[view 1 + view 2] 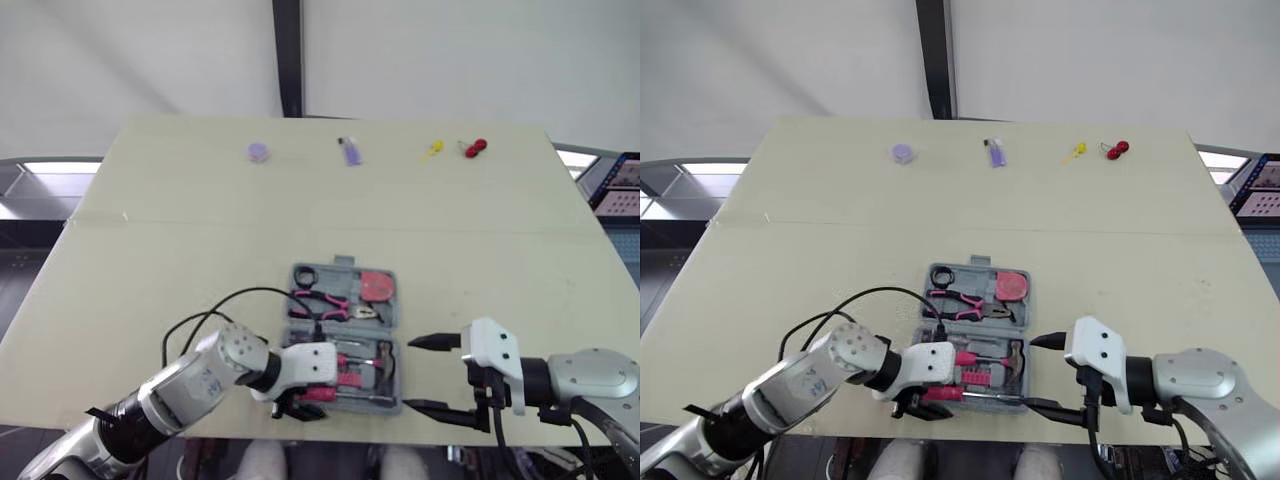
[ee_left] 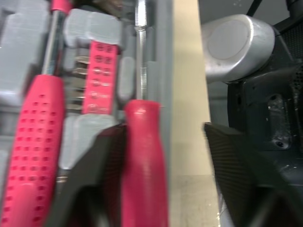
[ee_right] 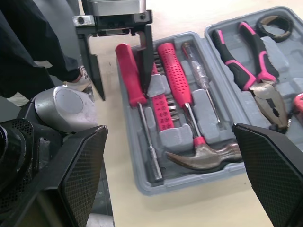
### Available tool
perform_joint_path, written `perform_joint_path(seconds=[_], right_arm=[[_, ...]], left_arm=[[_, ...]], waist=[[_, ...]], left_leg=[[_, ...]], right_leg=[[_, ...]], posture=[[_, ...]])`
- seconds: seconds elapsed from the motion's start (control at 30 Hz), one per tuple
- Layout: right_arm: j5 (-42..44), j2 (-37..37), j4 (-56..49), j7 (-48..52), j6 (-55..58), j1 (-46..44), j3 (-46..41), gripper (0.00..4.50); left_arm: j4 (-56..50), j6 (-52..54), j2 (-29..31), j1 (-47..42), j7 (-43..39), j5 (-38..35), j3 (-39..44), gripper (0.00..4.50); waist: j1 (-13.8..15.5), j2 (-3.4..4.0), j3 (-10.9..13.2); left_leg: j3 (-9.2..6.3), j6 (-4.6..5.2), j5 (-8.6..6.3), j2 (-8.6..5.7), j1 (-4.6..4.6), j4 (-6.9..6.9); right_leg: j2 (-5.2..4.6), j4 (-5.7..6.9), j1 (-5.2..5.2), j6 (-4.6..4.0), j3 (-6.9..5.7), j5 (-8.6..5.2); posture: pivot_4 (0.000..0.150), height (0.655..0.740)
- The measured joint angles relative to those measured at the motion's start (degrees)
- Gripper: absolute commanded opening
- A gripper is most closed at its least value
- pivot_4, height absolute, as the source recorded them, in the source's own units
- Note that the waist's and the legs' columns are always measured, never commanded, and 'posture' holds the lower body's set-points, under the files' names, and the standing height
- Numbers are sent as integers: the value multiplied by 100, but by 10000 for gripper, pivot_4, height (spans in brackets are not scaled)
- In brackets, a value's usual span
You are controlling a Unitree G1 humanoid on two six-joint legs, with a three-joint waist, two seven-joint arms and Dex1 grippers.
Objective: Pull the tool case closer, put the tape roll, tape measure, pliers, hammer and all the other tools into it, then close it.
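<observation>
Showing the near edge of the table [image 1: 200, 230] first: the tool case [image 1: 340, 268] lies open and flat at that edge, between the two arms.

Left gripper [image 1: 300, 408]: at the case's near left corner, jaws moderately wide. One finger stands outside the case wall over the table edge, and the other is down inside the near half. The red handle of a screwdriver [image 3: 135, 90] lies between the fingers, against the inner one, and is not clamped.

Right gripper [image 1: 432, 375]: low over bare table just beside the case's right wall, jaws spread wide and holding nothing.

Near half of the case, from the front edge inward:
- the screwdriver, in the slot along the wall;
- a pink bit holder [image 3: 161, 113];
- the hammer [image 3: 182, 92], red handle toward the left gripper and head toward the right one;
- a slim clear-handled screwdriver [image 3: 196, 66].

Far half of the case:
- the pliers [image 1: 325, 303] with pink and black handles, lying across the middle;
- the black tape roll [image 1: 305, 275] in the far left corner;
- the red tape measure [image 1: 377, 285] in the far right corner.

Far edge of the table, well apart from the case, in a row from left to right:
- a purple disc [image 1: 259, 151];
- a small purple item [image 1: 351, 152];
- a yellow item [image 1: 432, 150];
- a red item [image 1: 476, 149].

What these four are cannot be told.
</observation>
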Motion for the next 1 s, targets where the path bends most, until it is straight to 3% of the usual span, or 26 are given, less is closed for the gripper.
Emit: perform_joint_path(seconds=[0.23,0.43,0.5,0.67,0.77,0.93,1.0], right_arm=[[85,0,-30,0,73,-37,0,45000],[92,-64,-24,1,74,-115,0,45000],[88,-65,-8,1,66,-177,-3,45000],[76,-65,75,1,57,-266,10,45000],[68,-63,114,1,51,-321,28,45000],[19,-55,267,0,42,-366,33,45000],[6,-52,283,0,41,-368,38,45000]], left_arm=[[-126,335,161,-13,-42,-252,362,34584],[-393,888,239,-174,-245,-957,994,34584],[-360,731,373,-97,-443,-1211,1315,34584],[522,-1096,386,494,-923,-1385,2057,34584],[1397,-2458,-7,859,-1156,-1405,2338,26940],[2432,-4121,-414,1008,-1241,-990,2328,2415],[2637,-4415,-563,1054,-1243,-890,2218,640]], waist=[[-4,0,0],[-15,0,0],[-21,0,0],[-25,1,0],[-7,0,0],[-19,0,0],[-22,0,0]], left_leg=[[-1,0,0,0,-1,0],[-3,2,-1,0,-4,2],[-4,2,-1,0,-4,-1],[-4,1,-1,0,-4,0],[-4,2,-1,0,-6,3],[-3,2,-1,0,-4,1],[-3,1,-1,0,-3,1]], right_leg=[[0,1,-1,0,0,0],[0,3,-3,0,1,0],[0,2,-4,0,1,0],[0,1,-4,0,-1,0],[0,0,-2,0,-2,0],[0,1,-2,0,-2,0],[0,2,-3,0,-3,0]], posture=[[1500,7400],[1500,7400],[1500,7400],[1500,7400],[1500,7400],[1500,7400],[1500,7400]])
